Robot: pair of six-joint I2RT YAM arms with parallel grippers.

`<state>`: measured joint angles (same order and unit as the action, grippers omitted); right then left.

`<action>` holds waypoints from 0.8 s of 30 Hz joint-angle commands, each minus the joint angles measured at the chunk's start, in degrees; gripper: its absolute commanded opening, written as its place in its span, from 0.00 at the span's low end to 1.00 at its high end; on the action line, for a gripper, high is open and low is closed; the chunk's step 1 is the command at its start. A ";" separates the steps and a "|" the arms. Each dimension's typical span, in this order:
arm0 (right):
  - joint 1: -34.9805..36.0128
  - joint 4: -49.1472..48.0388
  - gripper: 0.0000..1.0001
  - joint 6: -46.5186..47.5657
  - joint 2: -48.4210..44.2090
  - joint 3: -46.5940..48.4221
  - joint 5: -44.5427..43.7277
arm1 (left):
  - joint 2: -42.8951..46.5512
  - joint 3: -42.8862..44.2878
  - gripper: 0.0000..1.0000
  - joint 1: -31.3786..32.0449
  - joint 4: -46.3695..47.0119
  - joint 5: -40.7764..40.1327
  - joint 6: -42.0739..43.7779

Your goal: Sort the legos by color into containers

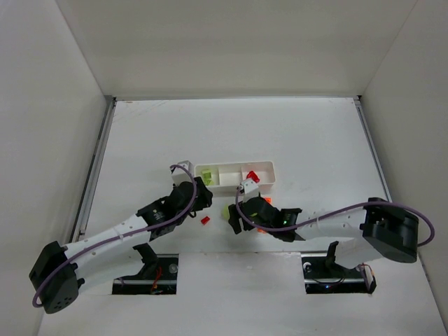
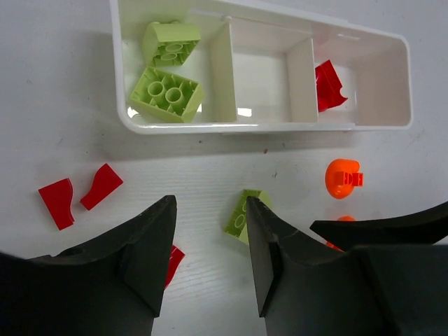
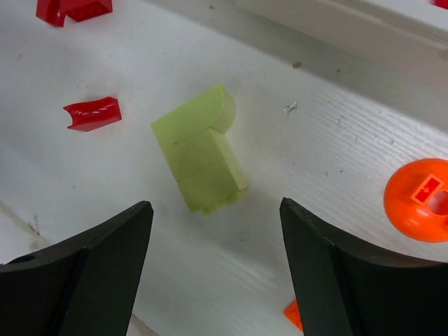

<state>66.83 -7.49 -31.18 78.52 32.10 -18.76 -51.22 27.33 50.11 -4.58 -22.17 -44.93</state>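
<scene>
Green brick (image 3: 201, 154) lay centre-frame on the counter (image 3: 336, 161) under the right claw (image 3: 215, 210), released and empty; closing across its narrow sides looked best.

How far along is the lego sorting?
Done: two green bricks in the tray's left compartment, one red piece in its right. In hand: nothing gripped; the right fingers hang open over a loose green brick. Left: that brick, loose red pieces, two orange pieces; the middle compartment is empty.

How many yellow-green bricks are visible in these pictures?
3. Two bricks lie in the tray's left compartment; one lies on the table before it. Others may hide under the arms.
</scene>
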 commanded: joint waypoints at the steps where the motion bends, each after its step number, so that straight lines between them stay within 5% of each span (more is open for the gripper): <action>1: 1.50 0.02 0.78 5.51 3.99 4.63 -3.29 | -0.11 0.62 0.43 -0.06 -0.34 1.16 0.45; 7: 1.51 -3.85 0.70 9.03 10.77 7.36 -4.27 | 1.30 1.32 0.45 -0.23 -2.54 5.03 -1.13; 15: 1.51 -5.96 0.35 9.73 9.12 4.73 -4.00 | 4.46 -0.87 0.49 -1.81 -2.02 11.09 -3.32; 24: 1.16 -7.37 0.33 8.42 -3.10 2.80 2.58 | 7.88 -2.37 0.55 -5.67 3.34 22.07 -7.27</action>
<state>67.94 -10.74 -22.26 78.74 34.65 -19.20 -45.69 25.85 46.02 -5.15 -5.45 -49.39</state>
